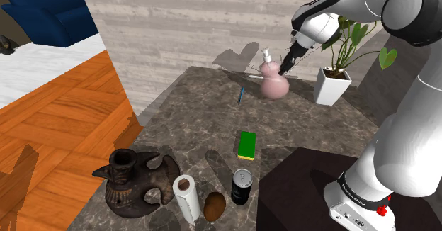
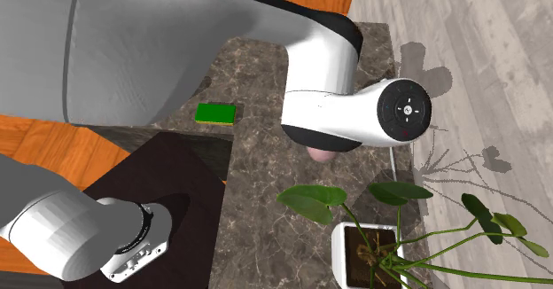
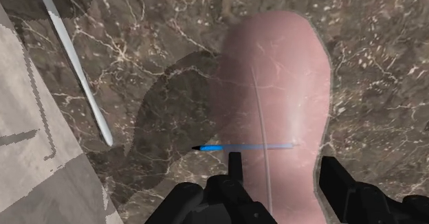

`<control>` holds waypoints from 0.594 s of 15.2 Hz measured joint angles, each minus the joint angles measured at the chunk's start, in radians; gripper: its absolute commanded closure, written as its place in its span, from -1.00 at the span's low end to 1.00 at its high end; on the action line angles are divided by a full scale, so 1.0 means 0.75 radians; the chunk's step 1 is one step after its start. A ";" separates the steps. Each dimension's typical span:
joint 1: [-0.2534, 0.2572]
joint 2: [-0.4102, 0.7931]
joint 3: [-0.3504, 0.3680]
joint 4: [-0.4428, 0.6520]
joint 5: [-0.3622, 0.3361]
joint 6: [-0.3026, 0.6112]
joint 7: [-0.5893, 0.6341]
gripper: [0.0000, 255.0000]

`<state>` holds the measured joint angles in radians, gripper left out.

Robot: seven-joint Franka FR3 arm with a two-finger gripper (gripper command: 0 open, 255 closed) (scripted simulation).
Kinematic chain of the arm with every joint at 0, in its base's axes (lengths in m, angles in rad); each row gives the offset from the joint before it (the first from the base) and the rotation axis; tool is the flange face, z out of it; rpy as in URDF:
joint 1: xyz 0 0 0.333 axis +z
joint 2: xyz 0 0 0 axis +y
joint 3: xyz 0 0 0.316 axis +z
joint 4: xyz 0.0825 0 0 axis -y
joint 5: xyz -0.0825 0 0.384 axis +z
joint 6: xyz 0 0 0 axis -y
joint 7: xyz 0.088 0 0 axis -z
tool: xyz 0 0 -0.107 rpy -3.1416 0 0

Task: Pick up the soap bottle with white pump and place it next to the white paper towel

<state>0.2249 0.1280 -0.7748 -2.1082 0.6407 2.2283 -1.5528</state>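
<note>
The soap bottle (image 1: pixel 275 86) (image 3: pixel 275 85) is tilted between the claw's fingers, just beside the potted plant (image 1: pixel 331 84). Its long axis is slanted and its white pump is tipped to one side. The claw (image 1: pixel 287 65) (image 3: pixel 285 164) is held open, with one finger set to each side of the pink body; whether the fingers (image 3: pixel 344 188) touch it cannot be told. The white arm is arched above the plant and the wrist is angled down towards the bottle's neck. The paper towel (image 1: pixel 187 198) is stood well apart from the plant.
</note>
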 measured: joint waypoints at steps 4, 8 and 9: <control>0.009 -0.052 -0.012 0.022 -0.067 -0.039 0.058 1.00; 0.018 -0.097 -0.017 0.054 -0.128 -0.083 0.120 1.00; 0.019 -0.104 -0.018 0.064 -0.139 -0.095 0.132 1.00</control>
<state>0.2390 0.0500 -0.7881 -2.0603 0.5362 2.1568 -1.4538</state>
